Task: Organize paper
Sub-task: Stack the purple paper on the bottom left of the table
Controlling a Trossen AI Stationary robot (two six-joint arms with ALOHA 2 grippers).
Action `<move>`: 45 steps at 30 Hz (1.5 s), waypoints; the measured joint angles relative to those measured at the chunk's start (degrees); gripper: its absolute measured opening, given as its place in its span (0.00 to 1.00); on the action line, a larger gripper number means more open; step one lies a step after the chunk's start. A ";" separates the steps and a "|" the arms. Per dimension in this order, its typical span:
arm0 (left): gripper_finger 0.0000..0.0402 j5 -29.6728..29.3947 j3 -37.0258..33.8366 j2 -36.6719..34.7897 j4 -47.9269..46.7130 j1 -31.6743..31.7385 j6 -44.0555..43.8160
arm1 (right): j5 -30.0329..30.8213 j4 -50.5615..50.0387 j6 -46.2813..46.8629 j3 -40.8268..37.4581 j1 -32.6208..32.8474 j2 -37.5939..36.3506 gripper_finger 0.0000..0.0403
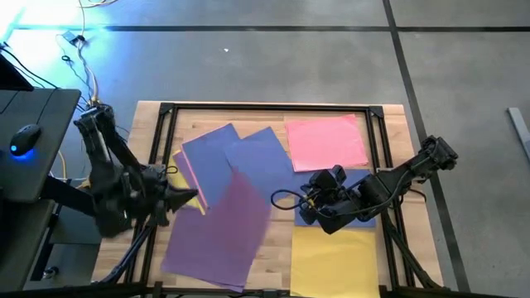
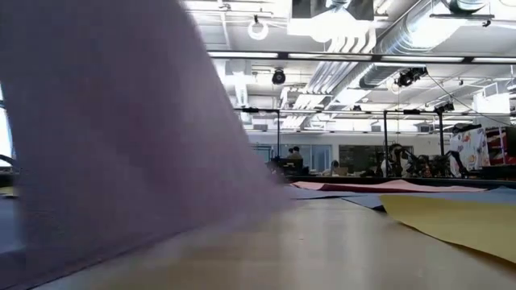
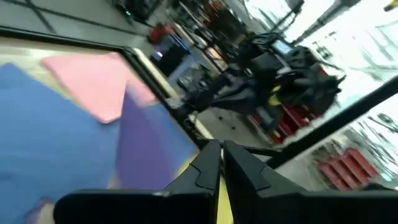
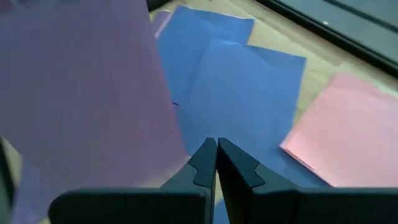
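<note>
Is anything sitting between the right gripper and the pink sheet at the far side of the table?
No solid object does. Between the right gripper and the pink sheet there is only flat blue paper on the table. The large purple sheet lies on the gripper's other side.

Left arm: held high at the table's left edge, wrist pointing inward.
Left gripper (image 1: 192,197): fingers (image 3: 208,163) pressed together.
Right arm: reaches in from the right.
Right gripper (image 1: 303,207): fingertips (image 4: 211,158) closed.

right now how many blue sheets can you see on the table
3: two overlapping blue sheets at table centre, left of the pink one; a third mostly hidden under the right gripper. More may be covered.
</note>
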 joint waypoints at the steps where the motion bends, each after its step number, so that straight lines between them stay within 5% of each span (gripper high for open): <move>1: 0.00 0.47 0.00 2.03 -2.42 -0.57 -4.59 | -0.66 1.07 0.20 0.00 0.00 0.00 0.00; 6: 0.00 9.88 -0.04 11.75 -8.20 -0.95 -15.09 | -5.66 4.80 -1.00 0.00 -0.37 0.00 0.00; 13: 0.00 29.27 -0.04 19.61 -8.92 -0.62 -18.53 | -15.84 6.01 -5.01 0.00 -1.90 3.19 0.03; 21: 0.00 50.97 -0.04 21.75 -9.14 -0.88 -16.63 | -32.27 17.43 -25.80 0.02 -0.90 12.69 0.24; 26: 0.00 63.16 -0.04 21.92 -11.69 -0.91 -19.69 | -34.33 16.39 -23.11 0.00 -2.05 17.92 0.39; 33: 0.00 70.74 -0.04 24.26 -17.80 -1.14 -25.82 | -38.34 15.93 -13.65 0.00 -8.76 24.79 0.54; 45: 0.00 74.25 -0.04 35.87 -11.17 -1.08 -25.61 | -49.14 16.33 -7.07 0.00 -13.37 32.96 0.53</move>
